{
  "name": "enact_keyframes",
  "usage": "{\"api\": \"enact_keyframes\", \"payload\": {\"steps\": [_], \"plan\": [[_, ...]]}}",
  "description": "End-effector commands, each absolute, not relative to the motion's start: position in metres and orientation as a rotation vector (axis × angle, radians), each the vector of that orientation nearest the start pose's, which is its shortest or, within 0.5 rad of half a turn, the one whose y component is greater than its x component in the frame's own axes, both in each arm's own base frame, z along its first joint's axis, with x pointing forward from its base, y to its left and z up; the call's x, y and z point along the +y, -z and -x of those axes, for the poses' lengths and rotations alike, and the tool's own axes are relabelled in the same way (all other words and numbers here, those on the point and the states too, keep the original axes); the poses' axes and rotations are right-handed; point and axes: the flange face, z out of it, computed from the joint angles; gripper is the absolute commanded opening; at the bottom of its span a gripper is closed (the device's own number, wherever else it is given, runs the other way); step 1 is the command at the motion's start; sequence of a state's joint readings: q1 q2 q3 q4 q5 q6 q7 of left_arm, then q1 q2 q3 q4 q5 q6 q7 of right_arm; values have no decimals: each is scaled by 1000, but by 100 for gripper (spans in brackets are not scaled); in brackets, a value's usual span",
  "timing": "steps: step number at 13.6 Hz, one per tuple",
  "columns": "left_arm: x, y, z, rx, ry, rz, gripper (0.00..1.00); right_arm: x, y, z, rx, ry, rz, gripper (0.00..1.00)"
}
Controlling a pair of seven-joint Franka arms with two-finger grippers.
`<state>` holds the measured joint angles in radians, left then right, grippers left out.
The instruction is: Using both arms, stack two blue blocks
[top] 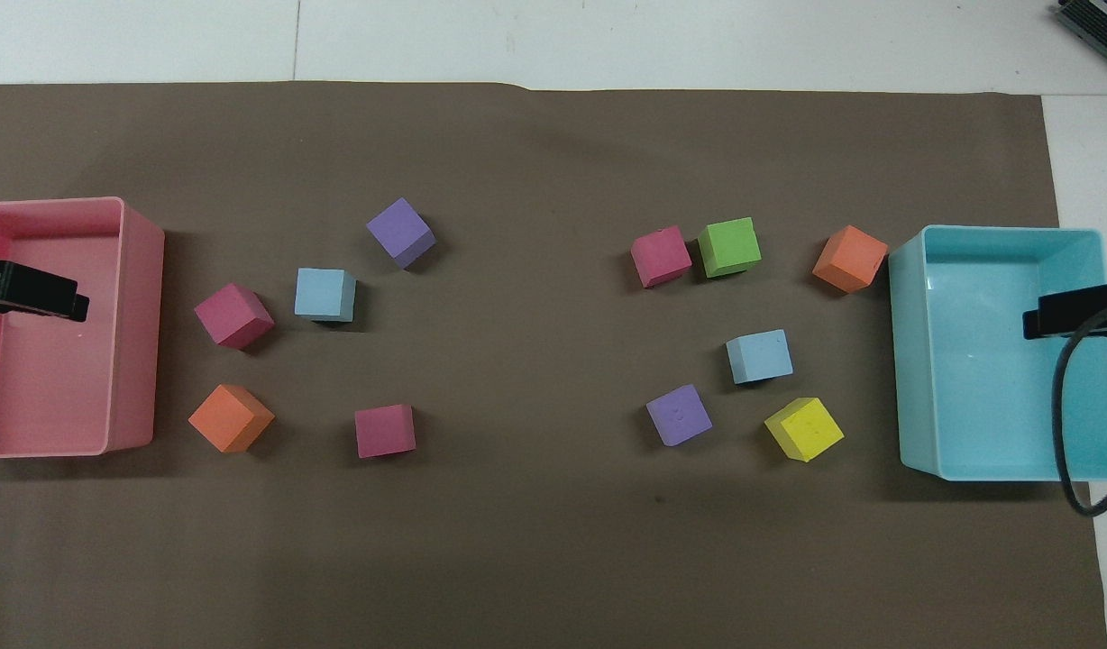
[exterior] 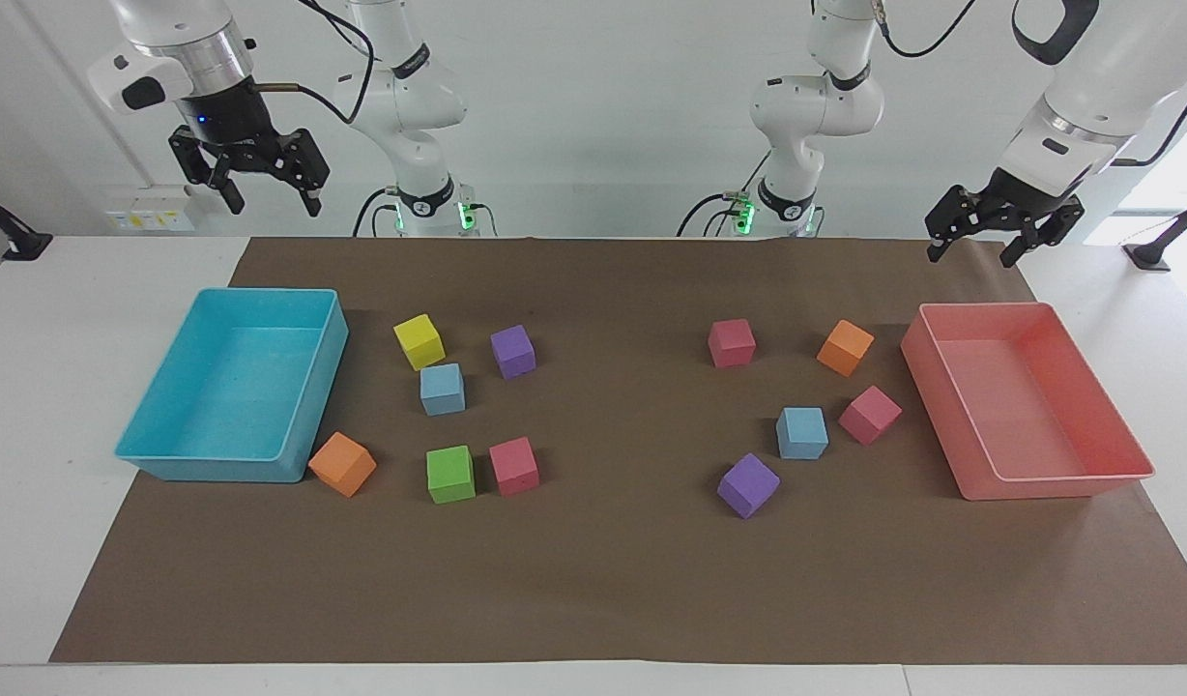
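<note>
Brown paper covered the table, and on it lay the two blue blocks, well apart from each other. One blue block sat toward the right arm's end, just beside a yellow cube and near a purple cube; a green cube and a pink cube were farther from the robots than it. The other blue block sat toward the left arm's end, just beside a second pink cube and near a second purple cube. Neither block was on top of the other, and nothing touched them.

Both arms were raised, and both grippers carried nothing. The right gripper hung high over the turquoise tray, with its fingers spread apart. The left gripper hung over the pink tray, also with its fingers spread. In the overhead view only the dark tip of each gripper showed, one over each tray.
</note>
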<state>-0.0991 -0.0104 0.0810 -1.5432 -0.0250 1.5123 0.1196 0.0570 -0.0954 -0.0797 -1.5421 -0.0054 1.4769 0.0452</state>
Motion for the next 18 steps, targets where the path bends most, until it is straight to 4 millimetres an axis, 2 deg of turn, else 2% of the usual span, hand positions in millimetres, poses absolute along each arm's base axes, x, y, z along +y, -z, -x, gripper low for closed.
{"api": "enact_keyframes", "payload": {"steps": [1,13,15,18], "plan": [[-10,-640,-536,224,-41,3168,100,-18,-681,-513,84,52,3120,100],[-13,-642,-536,239,-41,3167,100,-20,-681,-510,87,48,3123,100],[-13,-645,-536,242,-34,3167,100,-13,-671,-514,61,45,3124,100],[-10,-645,-536,232,-21,3167,100,-5,-640,-525,35,45,3115,100]]}}
